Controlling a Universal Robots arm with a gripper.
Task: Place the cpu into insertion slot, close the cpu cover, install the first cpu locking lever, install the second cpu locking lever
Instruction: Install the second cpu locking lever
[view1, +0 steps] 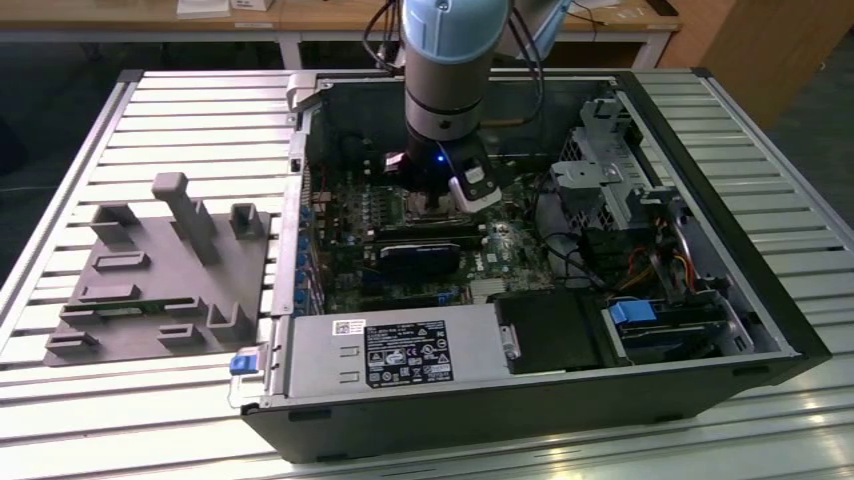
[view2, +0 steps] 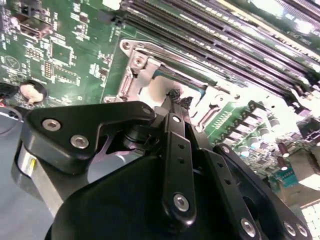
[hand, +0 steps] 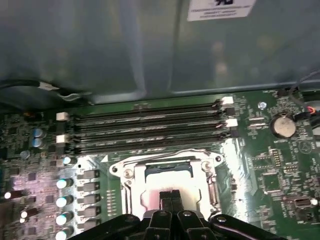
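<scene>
– Black linkage of the pincer (hand: 171, 196) sits closest to the lens in both wrist views. How much room has it got round the insertion slot (hand: 127, 192)?

– Little. Silvery metal frames the slot on every side. The long memory slots (hand: 145, 132) run just beside one edge of it, and a row of capacitors (hand: 62, 200) stands near another. Beyond the memory slots the computer case (view1: 534, 425) wall rises. Above the slot it is open apart from the arm itself.

– And the cpu (hand: 150, 192)?

– Flat, pale and silvery, catching a lot of glare. It lies inside the insertion slot, square to the rim. A dark teal strip shows at the slot's edge nearest the memory slots.

– Where is the pincer against it?

– Right over the chip's middle. In the second wrist view the pincer (view2: 175, 97) comes down on the pale surface of the cpu (view2: 155, 90). The fingers are pressed together with nothing between them. Whether the tips actually touch the chip, I cannot tell.

– Further out from the slot?

– Green motherboard (hand: 270, 175) all round, with a coin battery (hand: 282, 125) well apart from the slot. In the exterior view the case lies open on a slatted worktop (view1: 134, 420), the pincer (view1: 447, 205) reaches down into it, and a grey fixture block (view1: 160, 270) sits outside on the exterior view's left.
</scene>
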